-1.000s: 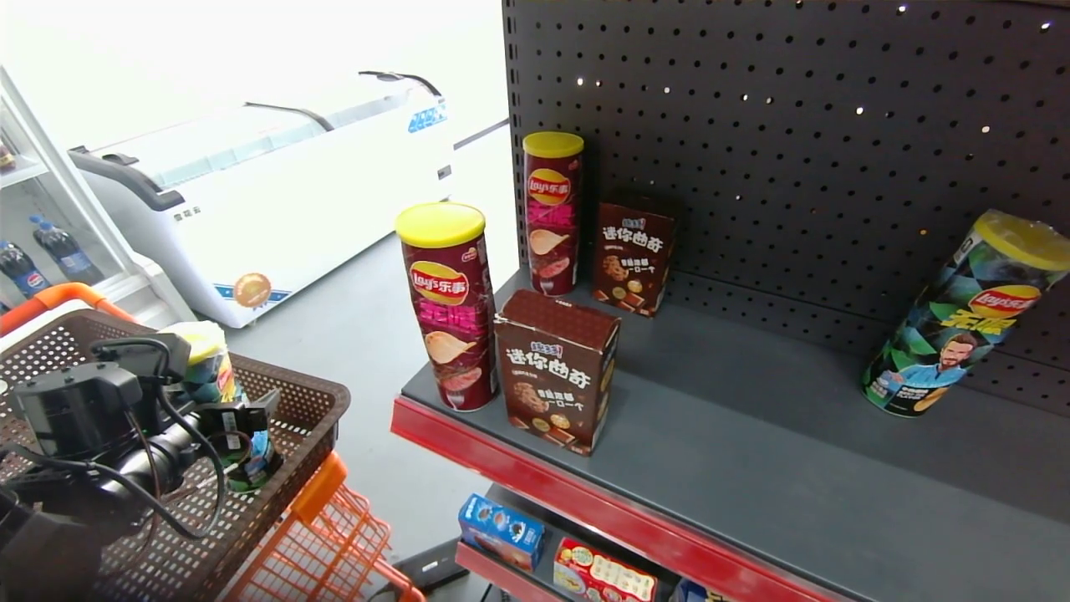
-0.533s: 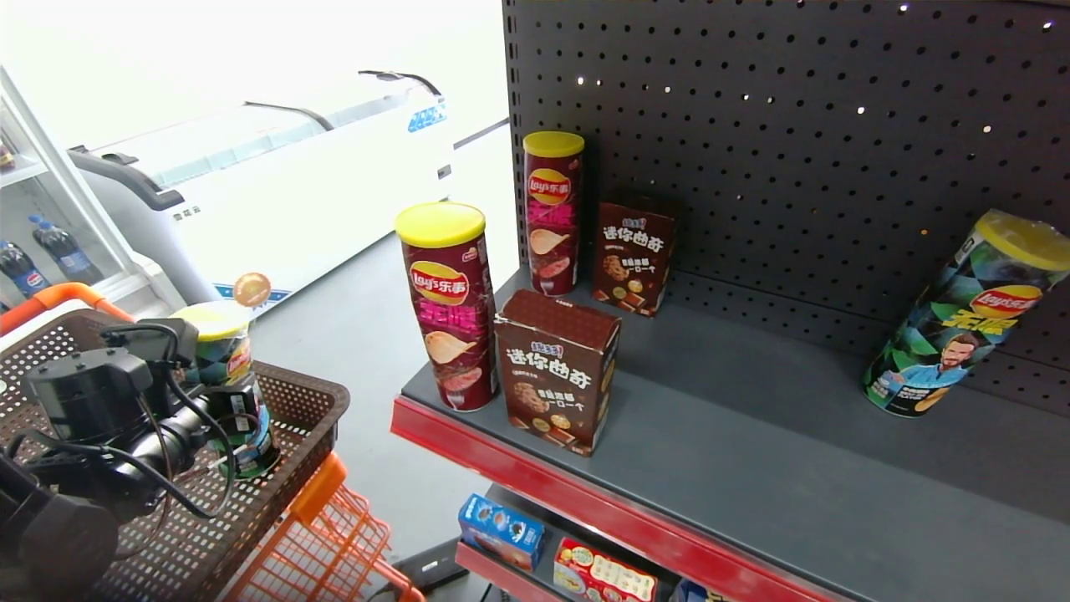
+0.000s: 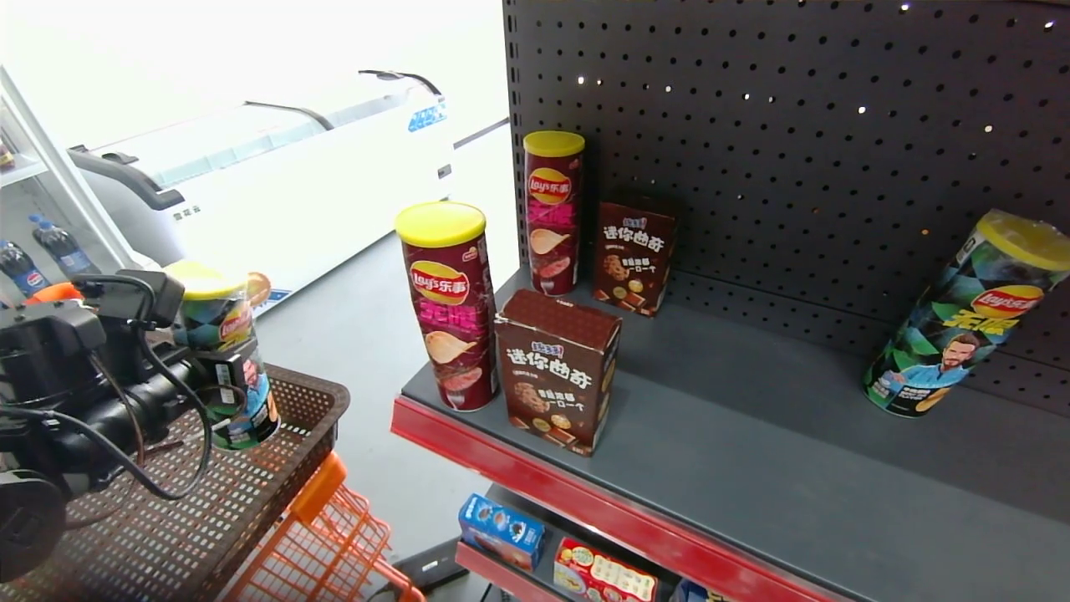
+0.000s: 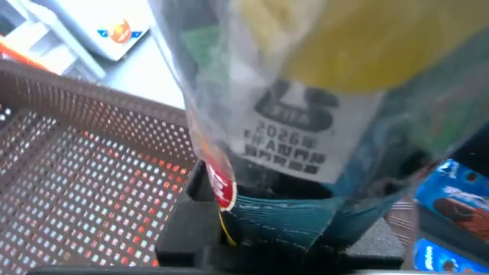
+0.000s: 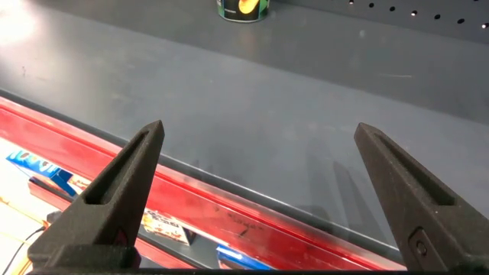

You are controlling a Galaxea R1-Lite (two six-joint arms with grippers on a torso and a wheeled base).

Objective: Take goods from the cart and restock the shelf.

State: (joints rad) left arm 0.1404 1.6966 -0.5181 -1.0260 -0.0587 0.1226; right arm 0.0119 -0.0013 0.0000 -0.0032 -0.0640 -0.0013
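The left pincer is closed around the middle of a green chip can with a yellow lid, holding it upright and clear above the brown basket that sits on the orange cart. In the left wrist view the same green chip can is pressed between the dark fingers of the left pincer, with the mesh of the brown basket lying beneath it. Well off to the right of this pincer runs the shelf, its front edge trimmed in red. On the shelf, nearest to the left pincer, a maroon can stands upright, with a brown box just beside it. Farther from the pincer, near the pegboard, stand a second maroon can and a second brown box. At the far end of the shelf from the left pincer, another green can stands upright near the pegboard. The right pincer is wide open and grips nothing, its two fingers spread apart over the front of the shelf. The red edge passes below this pincer, and the base of the other green can stands ahead of it, well apart. Behind the left pincer, a white freezer stands on the floor.
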